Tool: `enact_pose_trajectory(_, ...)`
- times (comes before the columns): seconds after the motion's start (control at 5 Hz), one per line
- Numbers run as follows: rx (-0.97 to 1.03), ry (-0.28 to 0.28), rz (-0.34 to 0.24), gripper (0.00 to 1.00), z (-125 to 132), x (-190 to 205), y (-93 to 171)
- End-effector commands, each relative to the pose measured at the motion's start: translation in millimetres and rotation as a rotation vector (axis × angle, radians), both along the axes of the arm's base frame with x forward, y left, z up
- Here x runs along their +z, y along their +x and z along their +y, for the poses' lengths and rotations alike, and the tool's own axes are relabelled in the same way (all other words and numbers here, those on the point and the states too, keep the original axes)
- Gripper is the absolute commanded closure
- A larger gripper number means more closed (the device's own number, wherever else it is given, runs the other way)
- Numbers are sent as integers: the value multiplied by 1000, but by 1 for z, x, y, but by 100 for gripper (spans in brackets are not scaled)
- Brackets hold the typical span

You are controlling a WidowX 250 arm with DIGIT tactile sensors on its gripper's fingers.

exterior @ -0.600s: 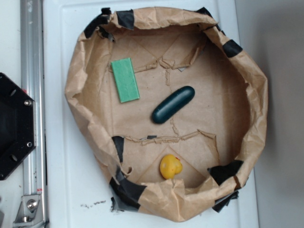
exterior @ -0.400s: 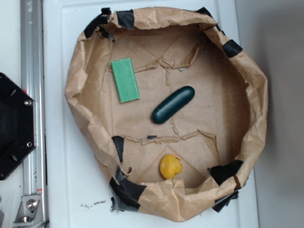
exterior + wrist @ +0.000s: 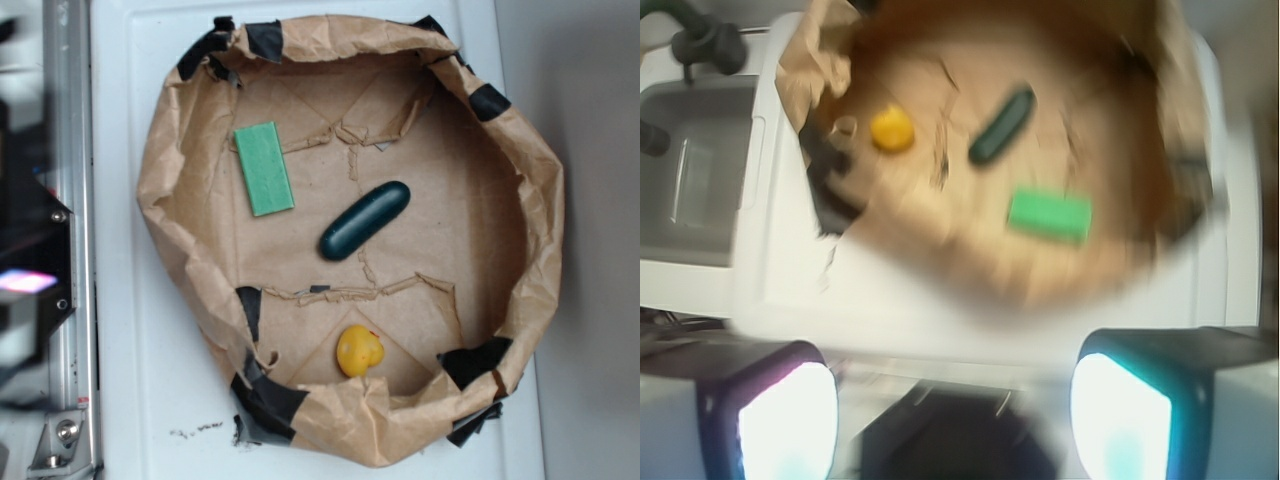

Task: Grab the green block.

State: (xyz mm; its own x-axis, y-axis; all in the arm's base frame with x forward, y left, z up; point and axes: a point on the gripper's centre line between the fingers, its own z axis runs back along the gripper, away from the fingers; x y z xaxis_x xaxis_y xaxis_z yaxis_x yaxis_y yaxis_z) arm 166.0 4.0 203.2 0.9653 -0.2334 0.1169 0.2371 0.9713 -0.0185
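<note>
**Green block lying free in the paper bowl**

In the exterior view, the green block (image 3: 264, 168) is seen flat on the floor of the brown paper bowl (image 3: 540, 230), in its upper left part. To its right, apart from it, a dark green capsule (image 3: 364, 220) is placed, and a yellow duck (image 3: 359, 351) lower down. In the blurred wrist view, the gripper (image 3: 954, 415) is held wide apart above the white table (image 3: 790, 270), nothing being gripped.
</note>
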Motion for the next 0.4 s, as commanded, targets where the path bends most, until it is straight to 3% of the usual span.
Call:
enact_pose_trajectory(0.0,-456,0,44,0,7,-26,71)
enact_pose_trajectory(0.2,-512,-7,111,0,18,-60,84)
